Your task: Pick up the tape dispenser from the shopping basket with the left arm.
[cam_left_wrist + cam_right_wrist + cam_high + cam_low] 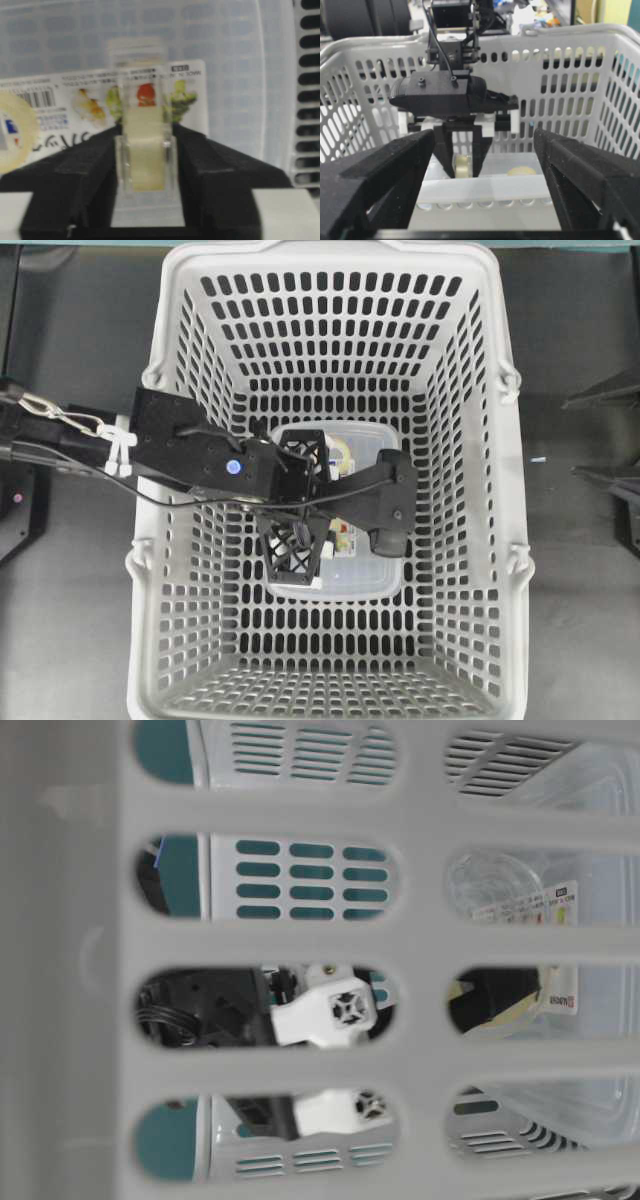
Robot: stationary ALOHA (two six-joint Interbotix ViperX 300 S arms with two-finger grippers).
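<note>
Left end effector (145,200) closed on the tape dispenser (144,155), upright between its fingers, inside shopping basket (505,490)

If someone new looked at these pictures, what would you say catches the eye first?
The big grey shopping basket fills the overhead view, with the black left arm reaching into it. Next, in the left wrist view, the left gripper has its fingers closed against the sides of the clear tape dispenser, above a clear lidded container on the basket floor.
</note>
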